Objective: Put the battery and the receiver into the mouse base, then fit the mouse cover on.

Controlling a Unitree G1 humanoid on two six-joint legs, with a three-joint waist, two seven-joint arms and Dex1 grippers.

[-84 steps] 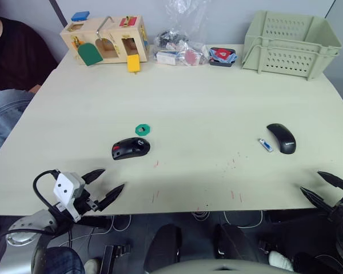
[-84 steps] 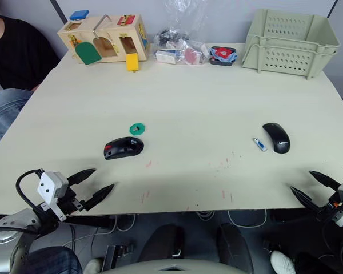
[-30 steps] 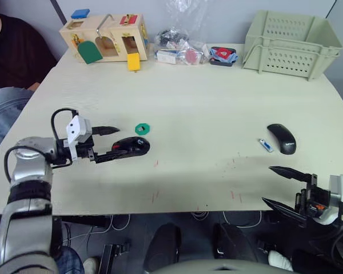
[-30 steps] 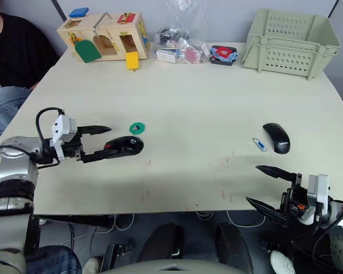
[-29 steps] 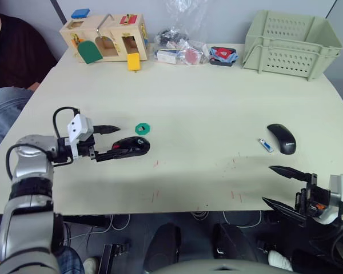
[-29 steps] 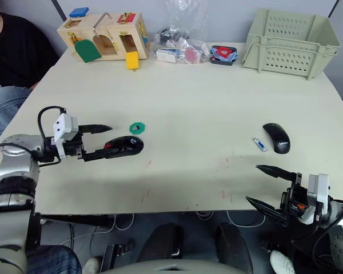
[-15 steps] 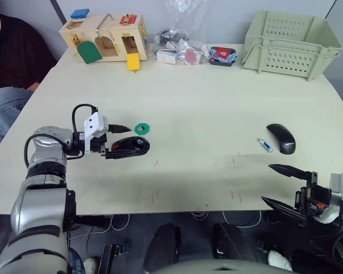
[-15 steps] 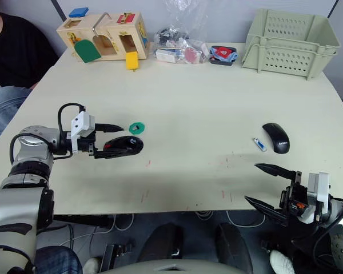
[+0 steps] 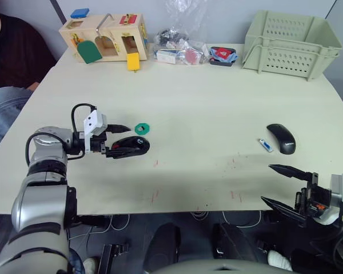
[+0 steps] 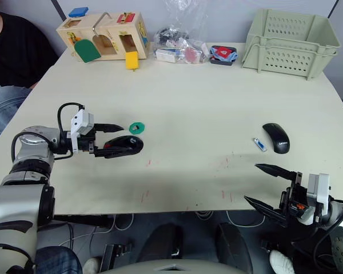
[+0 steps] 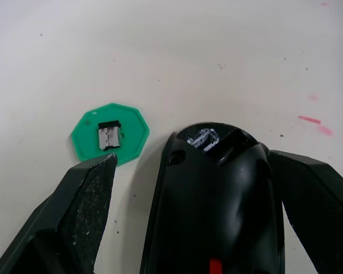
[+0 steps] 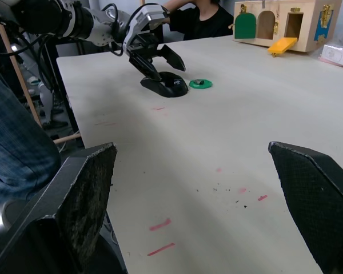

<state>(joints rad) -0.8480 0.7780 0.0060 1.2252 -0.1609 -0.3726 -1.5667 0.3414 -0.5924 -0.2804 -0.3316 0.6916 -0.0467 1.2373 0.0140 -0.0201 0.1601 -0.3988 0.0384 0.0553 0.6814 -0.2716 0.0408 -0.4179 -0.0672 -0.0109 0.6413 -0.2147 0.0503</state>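
The black mouse base [image 9: 132, 146], red parts showing, lies left of the table's centre. My left gripper [image 9: 123, 142] is open and straddles its near end, one finger [image 11: 83, 220] on each side. Just beyond the base a green disc [image 11: 110, 138] carries the small receiver [image 11: 108, 135]. On the right lie the blue battery [image 9: 266, 145] and, beside it, the glossy black mouse cover [image 9: 282, 138]. My right gripper [image 9: 268, 184] hangs open over the table's front edge, nearer me than both, holding nothing.
Along the far edge stand a wooden latch box [image 9: 106, 37], a plastic bag of small parts [image 9: 180, 48], a red-and-blue item [image 9: 222, 55] and a pale green basket [image 9: 288, 43]. A person [image 9: 11, 51] sits at the far left corner.
Both arms have risen from the front edge. My left gripper has travelled forward until its open fingers flank the mouse base, and has held still over the last half second.
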